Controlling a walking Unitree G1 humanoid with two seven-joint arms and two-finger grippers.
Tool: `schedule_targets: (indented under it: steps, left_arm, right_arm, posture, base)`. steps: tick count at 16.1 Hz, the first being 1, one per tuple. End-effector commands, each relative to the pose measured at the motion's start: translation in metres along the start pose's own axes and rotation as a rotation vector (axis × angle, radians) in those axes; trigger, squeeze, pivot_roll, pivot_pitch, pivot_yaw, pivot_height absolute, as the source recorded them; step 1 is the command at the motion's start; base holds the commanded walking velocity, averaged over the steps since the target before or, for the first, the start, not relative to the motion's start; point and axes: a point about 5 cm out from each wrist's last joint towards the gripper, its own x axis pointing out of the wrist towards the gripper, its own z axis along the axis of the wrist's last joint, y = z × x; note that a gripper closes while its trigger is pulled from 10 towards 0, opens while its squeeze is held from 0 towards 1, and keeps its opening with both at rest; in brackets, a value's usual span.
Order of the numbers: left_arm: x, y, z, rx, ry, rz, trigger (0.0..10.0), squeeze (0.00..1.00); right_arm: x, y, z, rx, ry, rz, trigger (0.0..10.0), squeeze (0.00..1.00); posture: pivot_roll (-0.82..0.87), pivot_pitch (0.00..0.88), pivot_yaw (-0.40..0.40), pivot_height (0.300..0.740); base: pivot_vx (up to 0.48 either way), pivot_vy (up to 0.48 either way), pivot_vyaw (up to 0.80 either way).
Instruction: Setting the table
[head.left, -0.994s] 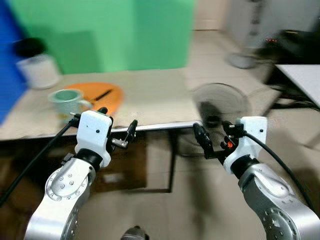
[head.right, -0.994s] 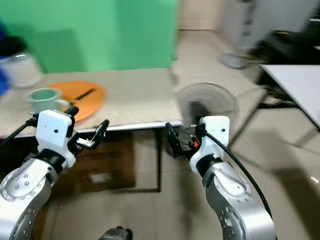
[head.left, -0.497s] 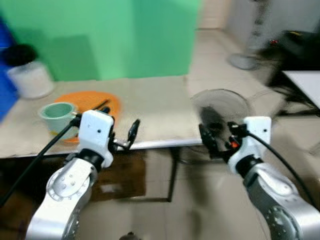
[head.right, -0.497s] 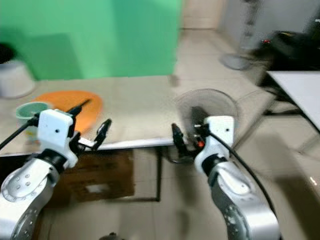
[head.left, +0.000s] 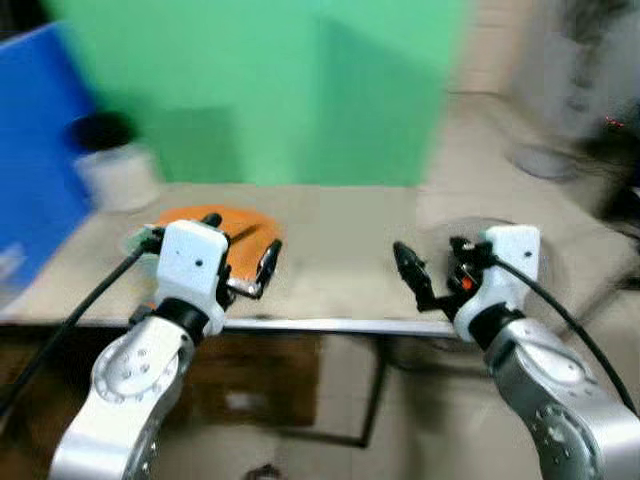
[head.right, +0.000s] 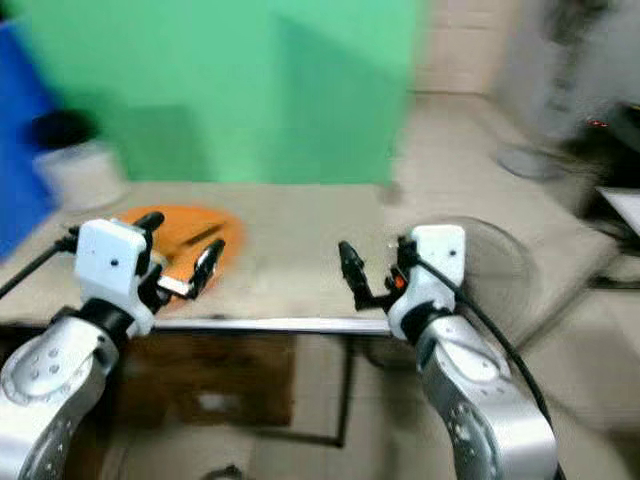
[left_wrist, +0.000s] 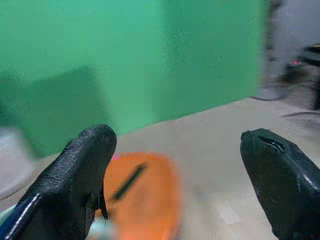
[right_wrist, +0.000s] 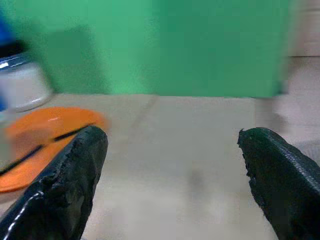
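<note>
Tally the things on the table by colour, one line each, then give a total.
Orange: 1, the plate
Black: 1, the thin utensil lying on the plate
White with a black lid: 1, the jar
Pale green: 1, the mug
Total: 4 that can be made out; the left hand hides part of the plate's near side.

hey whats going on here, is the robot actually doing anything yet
Nothing is being handled at this moment. The robot faces a beige table in front of a green backdrop, both arms raised ahead of it. The left tool and right tool are open and empty, held at the table's near edge. On the table to the robot's left lies an orange plate with a thin dark utensil on it, and behind it a white container with a dark lid. The pictures are blurred.
</note>
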Motion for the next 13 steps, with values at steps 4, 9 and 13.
schedule_targets:
  steps: [4,9,13]
  left_arm:
    - [-0.0021,0.0038,0.0061,0.024,-0.017,0.016,10.0,0.0]
    - [-0.0031,0.0048,0.0065,0.036,-0.015,0.023,10.0,0.0]
    - [-0.0053,0.0018,0.0056,0.035,-0.006,0.0,10.0,0.0]
  right_arm:
    - [0.001,0.0096,0.0005,0.0,-0.001,0.111,10.0,1.0]
    - [0.0008,0.0134,-0.0011,-0.016,0.011,0.173,10.0,1.0]
    - [0.0011,0.0131,-0.0048,-0.037,0.034,0.24,10.0,1.0]
  posture:
    - [0.18,0.0,-0.007,0.74]
    - [0.18,0.0,-0.011,0.74]
    - [0.18,0.0,-0.013,0.74]
  base:
    - [0.337,0.0,0.8]
    - [0.337,0.0,0.8]
    - [0.332,0.0,0.2]
